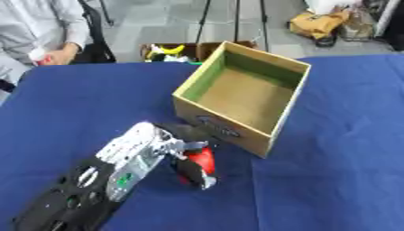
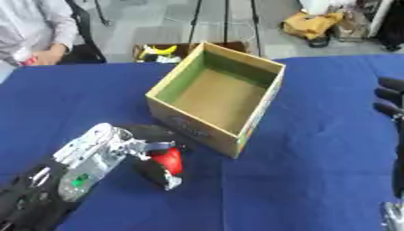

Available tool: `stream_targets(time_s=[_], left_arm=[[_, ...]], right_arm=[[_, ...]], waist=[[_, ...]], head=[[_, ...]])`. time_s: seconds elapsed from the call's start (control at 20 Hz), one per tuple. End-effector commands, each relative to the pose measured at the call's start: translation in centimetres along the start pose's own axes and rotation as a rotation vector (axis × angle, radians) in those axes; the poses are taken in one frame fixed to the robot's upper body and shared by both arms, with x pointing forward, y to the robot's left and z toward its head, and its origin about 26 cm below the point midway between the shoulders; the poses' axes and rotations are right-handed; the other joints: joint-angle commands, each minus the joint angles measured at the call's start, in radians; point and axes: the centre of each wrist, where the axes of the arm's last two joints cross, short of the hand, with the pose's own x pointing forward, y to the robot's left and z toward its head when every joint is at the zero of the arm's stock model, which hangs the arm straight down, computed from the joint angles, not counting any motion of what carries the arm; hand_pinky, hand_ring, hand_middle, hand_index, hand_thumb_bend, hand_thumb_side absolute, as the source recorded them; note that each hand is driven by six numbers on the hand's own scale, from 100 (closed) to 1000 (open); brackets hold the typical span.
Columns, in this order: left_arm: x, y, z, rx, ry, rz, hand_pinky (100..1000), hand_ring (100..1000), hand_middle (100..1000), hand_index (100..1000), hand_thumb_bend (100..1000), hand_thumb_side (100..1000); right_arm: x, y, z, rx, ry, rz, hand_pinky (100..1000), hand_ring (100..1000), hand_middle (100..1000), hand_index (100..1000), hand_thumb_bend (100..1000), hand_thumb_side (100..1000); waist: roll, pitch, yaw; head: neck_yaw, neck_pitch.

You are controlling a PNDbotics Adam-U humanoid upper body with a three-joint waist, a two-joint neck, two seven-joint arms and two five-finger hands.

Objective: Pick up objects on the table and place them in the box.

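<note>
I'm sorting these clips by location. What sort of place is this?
Probably a lab or workshop set up for recording: a table under a blue cloth, stand legs on a bare grey floor behind it, and a bin of items on that floor.

Left arm enters from lower left corner, black forearm angled up toward table centre, silver wrist. Left hand [image 1: 185, 160] low over the table, fingers and thumb curled round a red object [image 1: 203, 159]. Right hand [image 2: 388, 101] shows only in right eye view, at the right edge: dark fingertips stacked, pointing inward; curl cannot be judged
</note>
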Motion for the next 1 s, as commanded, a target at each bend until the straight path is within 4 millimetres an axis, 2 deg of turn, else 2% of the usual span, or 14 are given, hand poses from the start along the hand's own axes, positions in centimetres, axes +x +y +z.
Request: stream_targets(time_s=[0.05, 0.25, 0.55, 1.0], left_arm=[[-0.8, -0.6, -0.3, -0.034, 0.024, 0.024, 319, 747, 940, 972, 100, 543], [-0.7, -0.3, 0.1, -0.018, 0.028, 0.020, 294, 743, 929, 936, 100, 523], [-0.1, 0.8, 1.8, 0.040, 0.014, -0.030, 283, 746, 916, 937, 100, 509], [0.0, 2.9, 6.4, 0.155, -0.036, -0.044, 257, 736, 898, 942, 100, 501]], right_arm=[[0.6, -0.2, -0.3, -0.008, -0.024, 0.001, 772, 795, 758, 749, 100, 1000], [0.5, -0.2, -0.3, -0.008, -0.022, 0.002, 772, 794, 757, 748, 100, 1000], [0.5, -0.3, -0.3, -0.008, -0.020, 0.003, 772, 794, 757, 748, 100, 1000], [0.5, -0.5, -0.3, -0.009, -0.020, 0.006, 774, 794, 757, 749, 100, 1000]], waist=[[-0.003, -0.016, 0.001], [-0.003, -0.017, 0.002], [0.000, -0.023, 0.003], [0.010, -0.034, 0.000]], head=[[-0.003, -0.011], [-0.004, -0.008], [-0.006, -0.008], [-0.012, -0.005]])
